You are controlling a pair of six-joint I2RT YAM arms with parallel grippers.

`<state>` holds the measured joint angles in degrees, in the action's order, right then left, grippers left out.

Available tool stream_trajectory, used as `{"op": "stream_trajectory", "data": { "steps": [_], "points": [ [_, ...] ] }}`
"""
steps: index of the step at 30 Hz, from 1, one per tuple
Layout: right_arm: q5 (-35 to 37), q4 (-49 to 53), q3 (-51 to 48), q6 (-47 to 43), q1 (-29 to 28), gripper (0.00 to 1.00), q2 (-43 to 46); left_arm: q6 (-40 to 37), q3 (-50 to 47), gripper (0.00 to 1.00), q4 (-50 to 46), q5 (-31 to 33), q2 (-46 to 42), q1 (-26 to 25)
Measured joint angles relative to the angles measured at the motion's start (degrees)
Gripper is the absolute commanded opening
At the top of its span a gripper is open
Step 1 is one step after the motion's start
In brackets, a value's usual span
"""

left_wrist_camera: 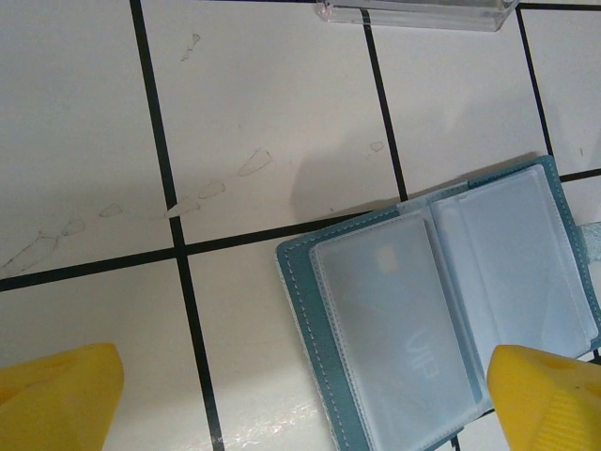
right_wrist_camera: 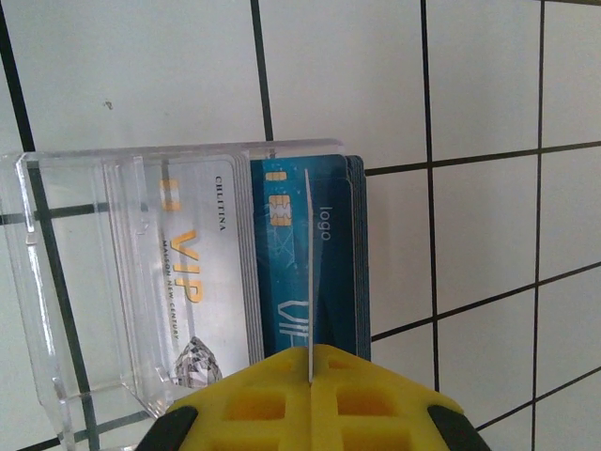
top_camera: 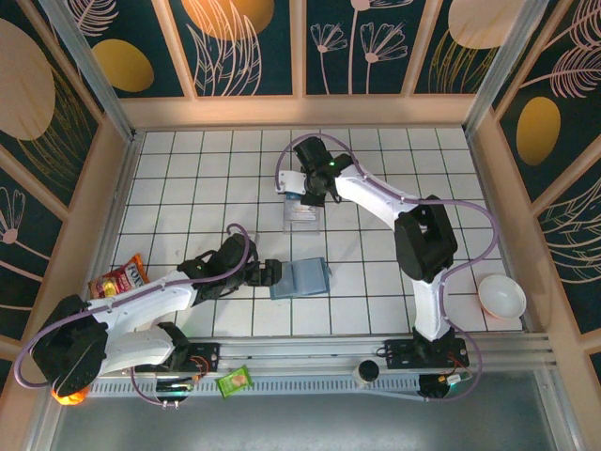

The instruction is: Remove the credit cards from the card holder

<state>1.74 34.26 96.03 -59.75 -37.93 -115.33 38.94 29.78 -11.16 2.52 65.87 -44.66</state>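
Judging from the views, removal is partly done. The right gripper pinches 1 thin card above the clear case of stacked cards. The left gripper stands wide over the card holder, which lies open on the tiled table with 1 sleeved card apparently left inside.

The card holder lies open and flat near the middle of the worktop's near edge, frosted pockets up, a pale card in one. Further back a white credit card and blue credit cards stand in a clear case, a thin card edge-on before them
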Motion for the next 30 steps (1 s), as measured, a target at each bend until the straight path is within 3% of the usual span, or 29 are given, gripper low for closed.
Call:
{"op": "stream_trajectory", "data": {
  "steps": [4, 7, 10, 20, 24, 30],
  "points": [
    [0.0, -0.4, -1.0, 0.0, -0.2, 0.02, 0.0, 0.0, 0.0, 0.99, 0.0, 0.0, 0.0, 0.0],
    [0.5, -1.6, -1.6, 0.2, -0.5, 0.21, 0.0, 0.0, 0.0, 0.99, 0.0, 0.0, 0.0, 0.0],
    [1.3, -3.6, -2.0, 0.7, -0.5, 0.3, 0.0, 0.0, 0.0, 0.99, 0.0, 0.0, 0.0, 0.0],
    [3.5, -14.9, -1.9, 6.5, -0.5, 0.36, 0.0, 0.1, -0.3, 0.99, 0.1, 0.0, -1.5, 0.0],
    [3.1, -17.3, 0.1, 13.7, -0.5, 0.36, 0.0, 0.3, -0.8, 0.99, 0.3, 0.6, -3.4, 0.0],
    [-2.1, -23.6, -0.9, 33.9, -0.5, 0.39, 3.9, 1.7, -2.6, 0.99, 1.1, 3.5, -8.0, 0.0]
  ]
}}
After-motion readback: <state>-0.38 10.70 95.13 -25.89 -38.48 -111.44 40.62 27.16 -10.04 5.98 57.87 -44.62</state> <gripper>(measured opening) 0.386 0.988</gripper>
